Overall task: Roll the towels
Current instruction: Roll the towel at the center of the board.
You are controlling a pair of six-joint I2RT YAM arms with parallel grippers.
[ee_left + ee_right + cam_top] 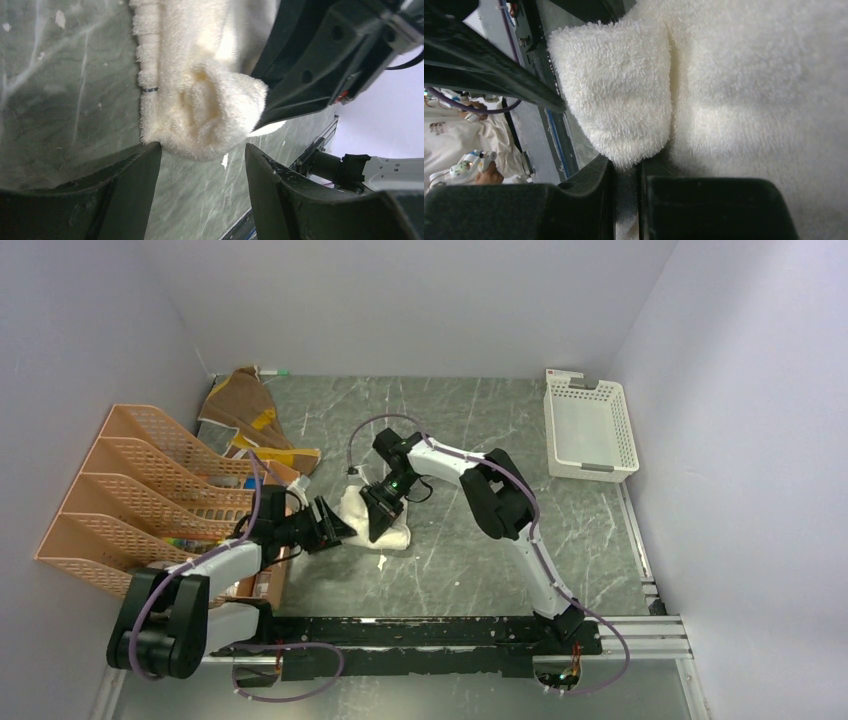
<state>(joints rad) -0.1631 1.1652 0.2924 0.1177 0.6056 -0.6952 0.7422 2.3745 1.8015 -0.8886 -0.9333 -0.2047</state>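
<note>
The cream-white towel (392, 532) lies bunched on the green marble table (470, 430), left of centre. My right gripper (380, 517) is down on it and shut on a fold of the cream-white towel (619, 95), cloth pinched between its fingers (589, 200). My left gripper (338, 527) hovers just left of the towel, open, with nothing between its fingers (130, 185); the rolled end of the towel (205, 105) lies just beyond their tips. The brown towel with mustard-yellow patches (245, 410) lies crumpled at the far left.
An orange mesh file rack (140, 490) stands along the left wall. A white slotted basket (588, 427) sits at the far right. A black rail (440, 635) runs along the near edge by the arm bases.
</note>
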